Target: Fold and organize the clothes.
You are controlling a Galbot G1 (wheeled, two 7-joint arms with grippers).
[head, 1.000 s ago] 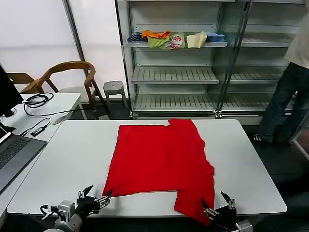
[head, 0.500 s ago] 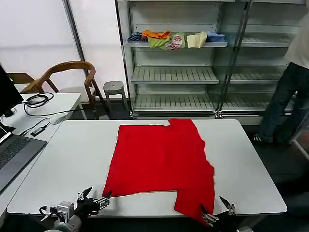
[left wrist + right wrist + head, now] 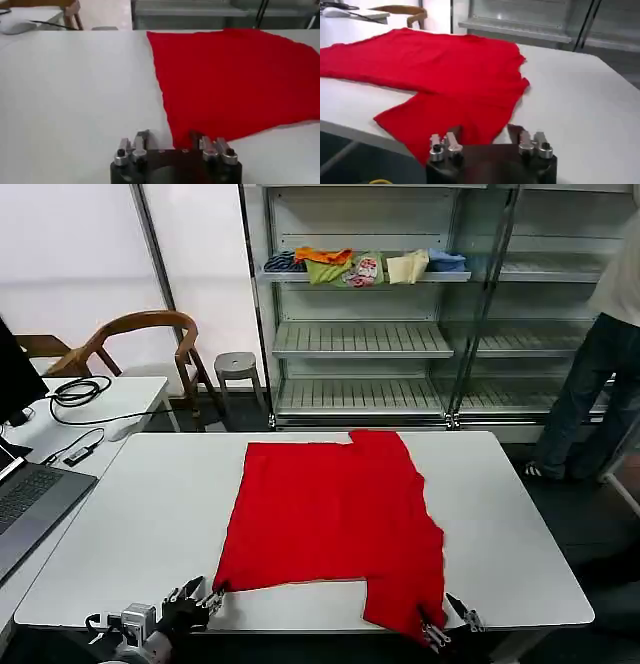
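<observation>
I see the white table (image 3: 130, 514) taking up most of my head view, and the red T-shirt (image 3: 335, 519) lies flat on it, plain side up, spread from the table's far edge down to its near edge. One flap of the shirt reaches the near edge on my right side and hangs a little over it. Beyond the table's far edge stands a metal shelf unit (image 3: 360, 339) with a row of folded garments (image 3: 365, 266) on an upper shelf. To the left of the table sits a side desk (image 3: 95, 404) with a black cable (image 3: 75, 392), and a wooden chair (image 3: 140, 344) behind it.

My left gripper (image 3: 202, 597) sits at the table's near edge, just beside the shirt's near left corner; in the left wrist view its fingers (image 3: 141, 141) stand apart, with the corner of the cloth (image 3: 240, 85) lying by one of them. My right gripper (image 3: 447, 621) is at the near edge too, fingers apart, with the hanging flap (image 3: 445, 125) right in front of it and reaching between the fingers in the right wrist view.
</observation>
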